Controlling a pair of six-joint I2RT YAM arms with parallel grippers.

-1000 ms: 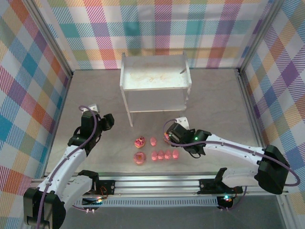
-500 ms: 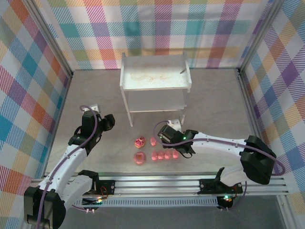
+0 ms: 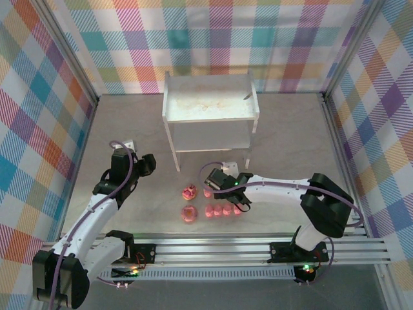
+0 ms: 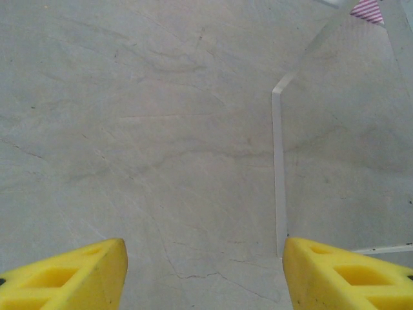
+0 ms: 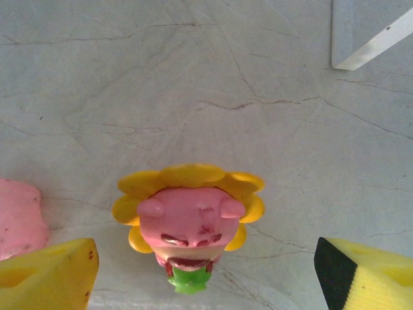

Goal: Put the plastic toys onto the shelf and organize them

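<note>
Two end effectors are in view, both with jaws wide and nothing gripped. At lower left of the overhead view, the left end effector [image 4: 203, 278] hovers over bare worktop [image 4: 161, 129], yellow fingertips [image 4: 71, 278] well apart. A white shelf leg [image 4: 279, 181] stands right of centre in its wrist view.

The right end effector [image 5: 205, 268] straddles a flower-petalled pink figure [image 5: 188, 219] at lower centre of its wrist view. The figure stands upright on the worktop, with a gap to either pad. A pink toy [image 5: 19, 216] sits at the left edge, near the lower-left pad; which toy it is cannot be told.

Overhead, the shelf [image 3: 210, 106] stands at upper centre. Below it, at centre frame, a row of four pink pigs [image 3: 222, 210] lies on the worktop, with a ring donut [image 3: 188, 214] at the row's left end
</note>
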